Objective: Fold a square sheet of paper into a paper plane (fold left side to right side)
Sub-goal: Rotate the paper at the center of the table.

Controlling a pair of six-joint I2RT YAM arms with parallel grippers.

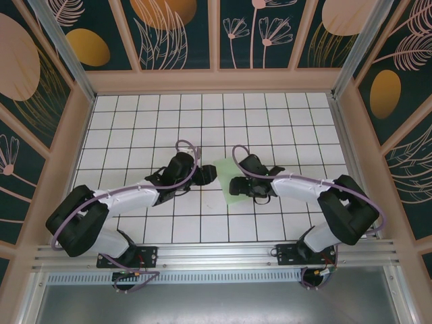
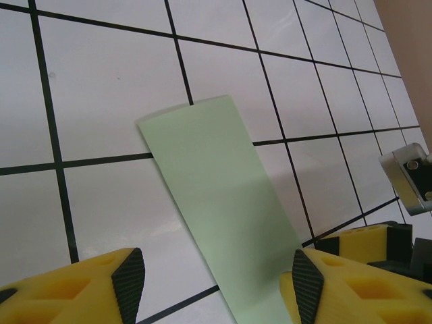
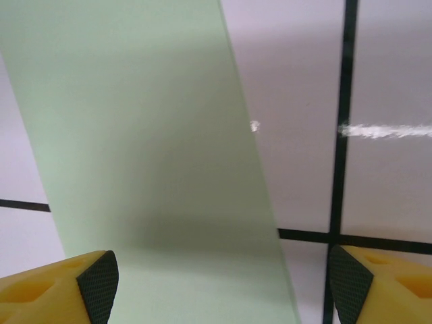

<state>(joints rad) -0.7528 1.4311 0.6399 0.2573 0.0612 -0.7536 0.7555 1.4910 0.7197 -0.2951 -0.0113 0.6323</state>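
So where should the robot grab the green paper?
Probably its long left edge, coming in low from the left. The paper lies flat and thin on the table, so there's nothing to pinch from above. The open left gripper sits right beside that edge.

The left claw and right claw flank the paper closely; open tiled table stretches beyond to the walls.

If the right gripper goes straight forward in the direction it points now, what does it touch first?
Most likely the pale green paper, which lies straight ahead of the open right gripper. The tiled table seems to lie directly under it, but depth is unclear.
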